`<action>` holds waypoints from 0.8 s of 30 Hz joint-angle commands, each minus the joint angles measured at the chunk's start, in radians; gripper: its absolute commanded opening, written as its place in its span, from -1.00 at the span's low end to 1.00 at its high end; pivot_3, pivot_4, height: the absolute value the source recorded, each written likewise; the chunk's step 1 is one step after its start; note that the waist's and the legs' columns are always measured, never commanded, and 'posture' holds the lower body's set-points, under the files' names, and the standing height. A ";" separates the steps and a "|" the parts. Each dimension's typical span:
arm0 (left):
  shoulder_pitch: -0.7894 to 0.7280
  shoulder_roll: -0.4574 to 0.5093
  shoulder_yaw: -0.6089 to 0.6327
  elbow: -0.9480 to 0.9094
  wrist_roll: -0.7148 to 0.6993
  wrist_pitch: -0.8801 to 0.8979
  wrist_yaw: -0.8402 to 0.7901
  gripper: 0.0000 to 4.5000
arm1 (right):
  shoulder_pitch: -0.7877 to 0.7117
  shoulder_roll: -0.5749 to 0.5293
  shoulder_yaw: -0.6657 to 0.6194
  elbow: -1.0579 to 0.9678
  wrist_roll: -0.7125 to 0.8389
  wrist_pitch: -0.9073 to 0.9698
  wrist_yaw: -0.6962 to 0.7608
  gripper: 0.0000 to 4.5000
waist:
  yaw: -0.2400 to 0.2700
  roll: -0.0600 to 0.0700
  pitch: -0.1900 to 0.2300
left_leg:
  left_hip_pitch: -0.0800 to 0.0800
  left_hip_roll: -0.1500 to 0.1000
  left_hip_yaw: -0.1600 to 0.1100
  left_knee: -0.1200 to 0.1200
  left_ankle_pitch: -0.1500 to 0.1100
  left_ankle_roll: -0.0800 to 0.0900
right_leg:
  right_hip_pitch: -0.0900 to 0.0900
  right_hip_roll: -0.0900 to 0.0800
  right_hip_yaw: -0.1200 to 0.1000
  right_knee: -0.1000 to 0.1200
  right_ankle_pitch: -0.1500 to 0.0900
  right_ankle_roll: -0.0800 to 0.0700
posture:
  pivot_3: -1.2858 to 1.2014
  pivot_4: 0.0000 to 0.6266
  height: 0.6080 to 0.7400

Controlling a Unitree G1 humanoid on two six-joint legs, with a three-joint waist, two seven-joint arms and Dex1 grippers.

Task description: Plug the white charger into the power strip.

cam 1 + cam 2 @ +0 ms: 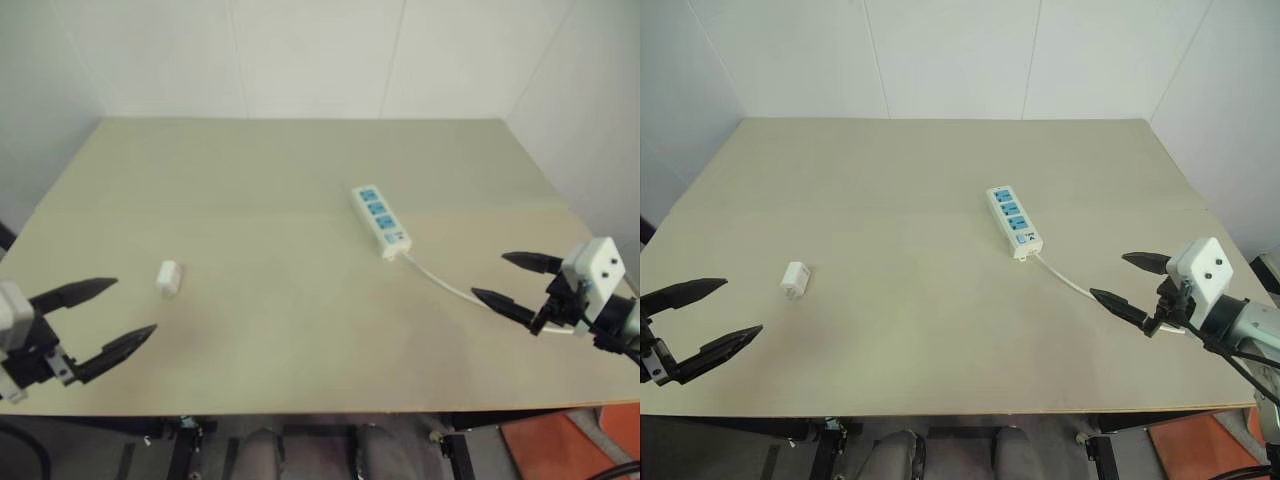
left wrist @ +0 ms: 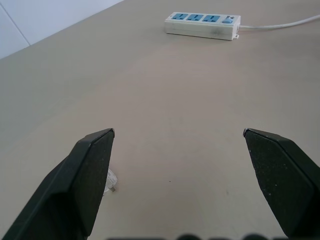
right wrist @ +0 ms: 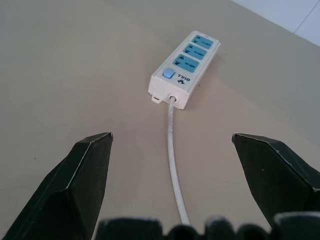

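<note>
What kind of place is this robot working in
Probably a bare robot test corner or lab, not a home: a plain beige table against white panelled walls, holding a power strip and a white charger.

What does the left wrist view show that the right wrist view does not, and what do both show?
Left wrist view alone: the white charger, lying on the table beside the left gripper, partly hidden behind one black finger; the gripper is open. Here the power strip is seen side-on and far off.

Right wrist view alone: the cable running back between the fingers of the open right gripper.

Both: the beige table, the strip with its three blue outlet faces all empty, and part of the white cable.
</note>
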 commanded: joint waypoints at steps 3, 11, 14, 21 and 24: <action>-0.008 0.010 -0.002 0.003 0.005 -0.028 -0.007 1.00 | 0.001 -0.006 -0.013 -0.036 0.000 -0.007 -0.004 0.99 | 0.000 0.000 0.000 | 0.000 0.000 0.000 0.000 0.000 0.000 | 0.000 0.000 0.000 0.000 0.000 0.000 | 0.03 -0.52 1.00; -0.022 0.018 -0.012 0.010 0.006 -0.029 -0.016 1.00 | -0.008 0.016 0.016 -0.051 0.008 0.001 -0.022 0.99 | 0.000 0.000 0.000 | 0.000 0.000 0.000 0.000 0.000 0.000 | 0.000 0.000 0.000 0.000 0.000 0.000 | 0.03 -0.52 1.00; -0.051 0.027 -0.044 0.018 0.007 -0.029 -0.013 1.00 | -0.113 0.116 0.150 -0.044 -0.049 -0.002 -0.122 0.99 | -0.007 0.000 0.000 | 0.001 0.001 0.001 0.000 0.000 0.000 | 0.000 0.001 0.000 0.000 0.000 0.000 | 0.03 -0.52 1.00; -0.093 0.030 -0.086 0.024 0.015 -0.030 -0.008 1.00 | -0.328 0.354 0.321 0.090 -0.209 0.016 -0.385 0.99 | -0.022 0.000 0.000 | -0.001 0.002 0.001 -0.001 0.000 0.000 | -0.003 0.003 0.002 0.000 0.000 -0.001 | 0.03 -0.52 1.00; -0.102 0.029 -0.096 0.025 0.017 -0.031 -0.006 1.00 | -0.403 0.439 0.346 0.178 -0.271 -0.004 -0.492 0.99 | -0.022 0.000 0.000 | -0.005 0.002 0.001 -0.001 0.000 0.000 | -0.007 0.002 0.002 0.000 0.000 -0.001 | 0.03 -0.52 1.00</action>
